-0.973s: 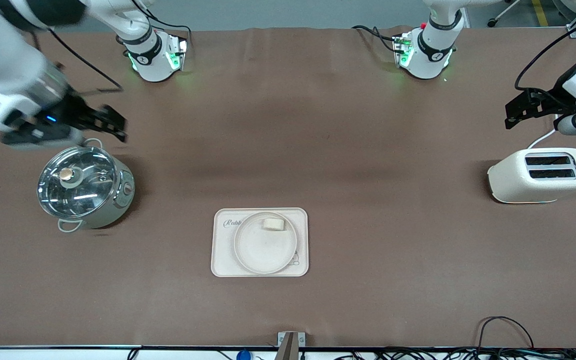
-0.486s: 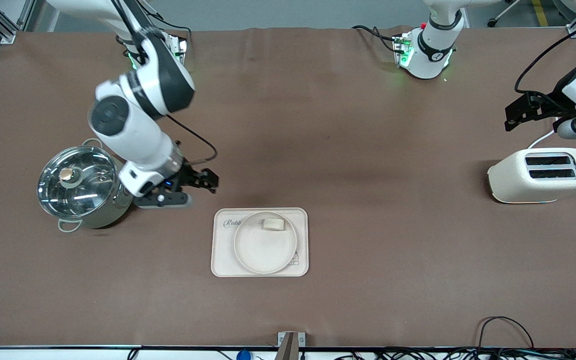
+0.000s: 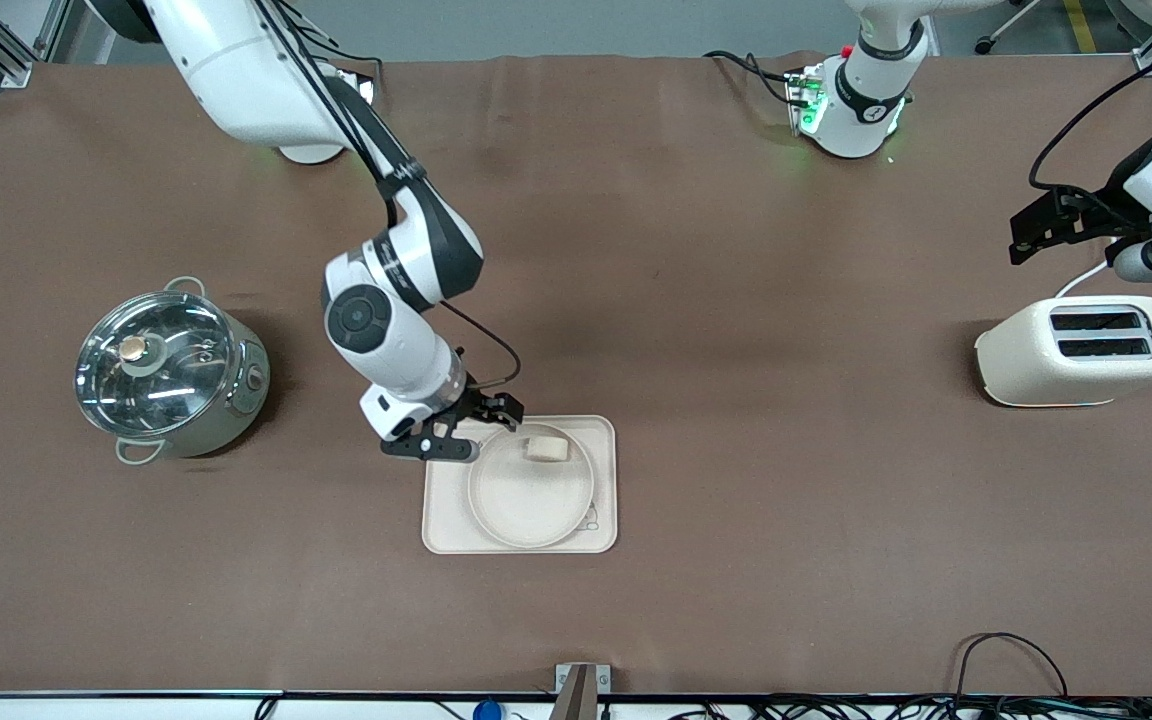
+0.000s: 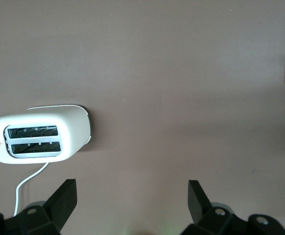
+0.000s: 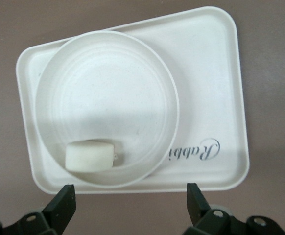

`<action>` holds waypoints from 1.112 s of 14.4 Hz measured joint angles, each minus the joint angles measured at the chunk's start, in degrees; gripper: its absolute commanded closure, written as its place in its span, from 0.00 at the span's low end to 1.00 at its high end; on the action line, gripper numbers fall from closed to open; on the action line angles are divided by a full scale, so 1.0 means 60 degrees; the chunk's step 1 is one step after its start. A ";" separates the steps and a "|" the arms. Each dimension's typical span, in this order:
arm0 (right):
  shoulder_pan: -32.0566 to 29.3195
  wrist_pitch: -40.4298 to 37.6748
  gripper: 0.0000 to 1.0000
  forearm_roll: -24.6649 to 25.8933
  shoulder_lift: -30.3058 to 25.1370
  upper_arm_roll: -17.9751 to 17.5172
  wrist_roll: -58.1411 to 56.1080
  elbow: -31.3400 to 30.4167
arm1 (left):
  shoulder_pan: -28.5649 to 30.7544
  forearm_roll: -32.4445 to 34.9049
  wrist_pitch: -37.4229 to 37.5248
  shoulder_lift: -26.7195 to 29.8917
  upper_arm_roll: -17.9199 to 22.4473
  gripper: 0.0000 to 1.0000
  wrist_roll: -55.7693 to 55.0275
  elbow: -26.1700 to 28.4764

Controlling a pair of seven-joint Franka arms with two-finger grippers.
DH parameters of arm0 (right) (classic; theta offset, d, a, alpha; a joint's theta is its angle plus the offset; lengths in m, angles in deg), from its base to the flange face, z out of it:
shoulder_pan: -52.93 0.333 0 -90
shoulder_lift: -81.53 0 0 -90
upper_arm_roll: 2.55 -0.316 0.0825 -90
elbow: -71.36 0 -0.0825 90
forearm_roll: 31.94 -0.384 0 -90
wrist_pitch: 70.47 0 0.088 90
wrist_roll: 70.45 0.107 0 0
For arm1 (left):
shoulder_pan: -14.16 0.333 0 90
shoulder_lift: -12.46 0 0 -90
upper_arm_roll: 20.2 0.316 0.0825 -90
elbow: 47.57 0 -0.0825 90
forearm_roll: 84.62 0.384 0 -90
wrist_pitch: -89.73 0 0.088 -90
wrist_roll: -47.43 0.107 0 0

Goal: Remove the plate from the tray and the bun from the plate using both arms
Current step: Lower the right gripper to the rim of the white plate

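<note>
The round cream plate (image 3: 526, 500) lies on a rectangular cream tray (image 3: 604, 440) in the middle of the table. The small pale bun (image 3: 546, 448) lies in the plate, by the rim farther from the front camera. My right gripper (image 3: 486, 425) is open and empty over the tray's edge on that same side, close to the bun. In the right wrist view the plate (image 5: 106, 98), the bun (image 5: 89, 156) and the tray (image 5: 216, 73) lie just past the open right gripper (image 5: 128, 205). My left gripper (image 3: 1018, 232) waits, open and empty, above the table near the toaster; the left wrist view also shows this gripper (image 4: 131, 200).
A lidded steel pot (image 3: 168, 372) stands toward the right arm's end of the table. A cream toaster (image 3: 1081, 350) stands toward the left arm's end, also in the left wrist view (image 4: 39, 137). Cables lie along the table edge nearest the front camera (image 3: 1011, 650).
My right arm has swung from above the pot to the tray, with its gripper now at the tray's edge by the bun. The left arm, plate and bun have not moved.
</note>
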 measured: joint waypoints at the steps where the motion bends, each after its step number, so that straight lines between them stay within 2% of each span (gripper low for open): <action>1: -0.0014 0.0023 0.05 0.0087 0.0183 0.0067 -0.0027 0.0160 | 0.0000 0.0000 0.0001 -0.0004 0.0000 0.00 0.0000 0.0000; 3: -0.0126 0.0014 0.05 0.0544 0.0353 0.0197 -0.0031 0.0395 | 0.0001 0.0000 0.0001 -0.0006 0.0000 0.00 0.0000 0.0000; 5: -0.0314 -0.0003 0.16 0.0749 0.0486 0.0227 -0.0069 0.0532 | 0.0001 0.0000 0.0001 -0.0006 0.0001 0.00 0.0000 -0.0001; 6: -0.0367 -0.0003 0.17 0.0794 0.0593 0.0229 -0.0111 0.0635 | 0.0001 0.0000 0.0001 -0.0006 0.0001 0.00 0.0000 -0.0004; 8: -0.0396 -0.0002 0.30 0.0929 0.0893 0.0229 -0.0202 0.0964 | 0.0002 0.0000 0.0001 -0.0004 0.0001 0.00 0.0000 -0.0022; 9: -0.0397 -0.0003 0.39 0.0951 0.1064 0.0229 -0.0239 0.1137 | 0.0003 0.0000 0.0001 0.0000 0.0003 0.00 0.0000 -0.0033; 11: -0.0417 -0.0002 0.45 0.0956 0.1365 0.0231 -0.0320 0.1447 | 0.0006 0.0000 0.0001 0.0007 0.0010 0.00 0.0000 -0.0066; 13: -0.0444 -0.0003 0.58 0.0958 0.1521 0.0232 -0.0358 0.1618 | 0.0010 0.0000 0.0001 0.0016 0.0020 0.00 0.0000 -0.0079; 16: -0.0454 -0.0010 0.60 0.0960 0.1583 0.0230 -0.0382 0.1679 | 0.0011 0.0000 0.0001 0.0017 0.0024 0.00 -0.0001 -0.0079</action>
